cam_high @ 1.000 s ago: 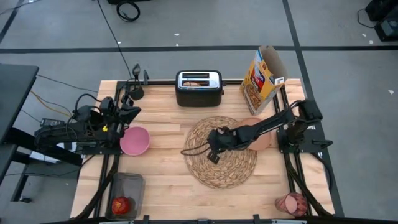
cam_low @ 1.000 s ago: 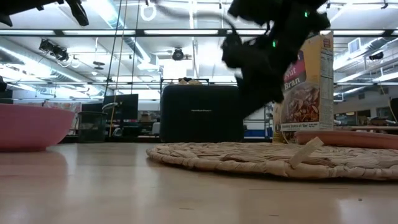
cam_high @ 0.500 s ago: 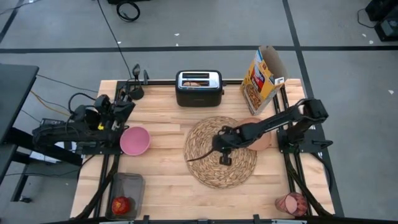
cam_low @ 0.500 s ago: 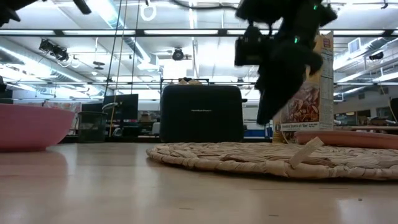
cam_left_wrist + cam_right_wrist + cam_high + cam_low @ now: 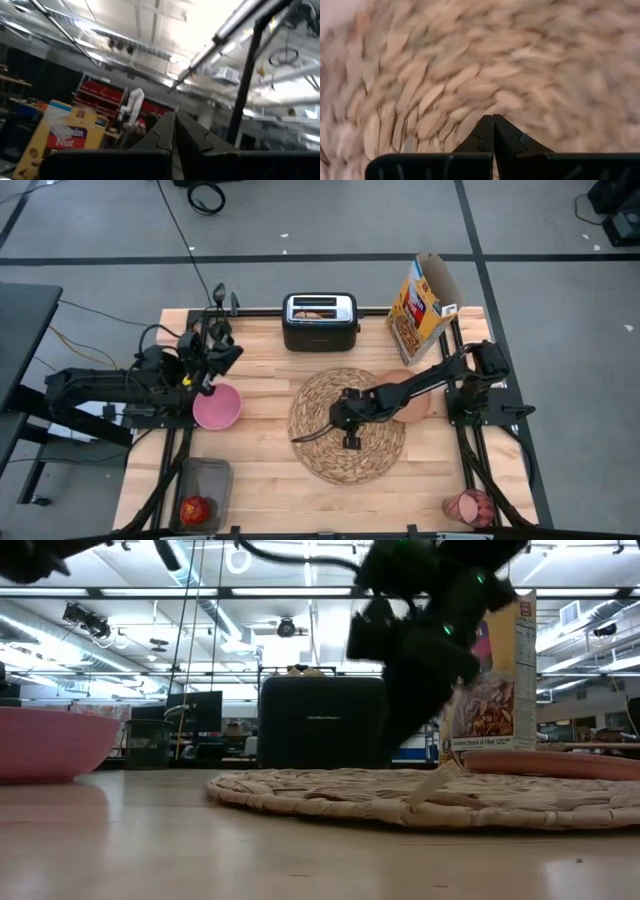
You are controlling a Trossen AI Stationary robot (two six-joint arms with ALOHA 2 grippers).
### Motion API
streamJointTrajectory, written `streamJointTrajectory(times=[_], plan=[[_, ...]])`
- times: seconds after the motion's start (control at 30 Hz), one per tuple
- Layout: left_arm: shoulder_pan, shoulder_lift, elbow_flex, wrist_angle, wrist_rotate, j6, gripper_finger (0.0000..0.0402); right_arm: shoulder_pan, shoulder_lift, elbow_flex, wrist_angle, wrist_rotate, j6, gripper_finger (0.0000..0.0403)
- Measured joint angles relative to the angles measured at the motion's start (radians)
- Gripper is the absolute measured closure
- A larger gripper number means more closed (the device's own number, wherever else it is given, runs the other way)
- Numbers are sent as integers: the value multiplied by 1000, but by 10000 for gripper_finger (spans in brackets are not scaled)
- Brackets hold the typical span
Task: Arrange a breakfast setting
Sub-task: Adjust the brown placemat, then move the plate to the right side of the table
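Placemat (image 5: pixel 347 424) and right claw (image 5: pixel 350 418) fill the middle of the overhead frame: the claw, its fingers pressed shut with nothing gripped between them, sits over the mat's centre, the arm reaching in from the right edge of the desk (image 5: pixel 262 480). The plate (image 5: pixel 412 397) lies right of the mat with its left part tucked under the arm, so it is the nearest piece to this claw, back along its own arm. The bowl (image 5: pixel 216 406) rests left of the mat, just below the left claw (image 5: pixel 206 386), which is likewise shut and empty. The apple (image 5: pixel 195 509) sits in a small tray at lower left, the tumbler (image 5: pixel 468 507) at lower right, both well apart from either claw. I see a black spoon in the dark holder at upper left.

At desk height, the mat spreads flat across the middle of the wooden top, the right arm dark above it; the toaster (image 5: pixel 322 721) and cereal box (image 5: pixel 491 680) stand behind, the bowl at the left edge.

From the left wrist, shut fingers point up at ceiling lights and shelving in a workshop room.

From the right wrist, shut fingers hang just over the weave; whether they touch it I cannot tell.
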Motion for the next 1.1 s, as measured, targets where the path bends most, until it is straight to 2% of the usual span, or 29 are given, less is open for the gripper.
streamJointTrajectory(times=[0.1,0.2,0.3,0.43,0.57,0.67,0.9,1.1], plan=[[-1,62,80,-89,32,27,379,-13,-70,82,-154,28,12,398],[-1,121,149,-223,33,68,379,-14,-144,160,-392,74,64,398],[0,179,179,-275,34,66,379,-14,-218,173,-593,121,250,391],[-1,243,179,-290,39,5,379,-10,-281,124,-728,97,468,350],[-1,299,179,-304,66,-12,379,-10,-278,47,-733,69,677,290],[-6,346,179,-337,69,46,379,-25,-231,5,-723,29,724,265],[-128,508,178,-449,70,46,379,-67,-140,-19,-661,-46,731,261],[-226,589,178,-434,70,-6,379,-114,-104,-19,-650,-59,718,262]])
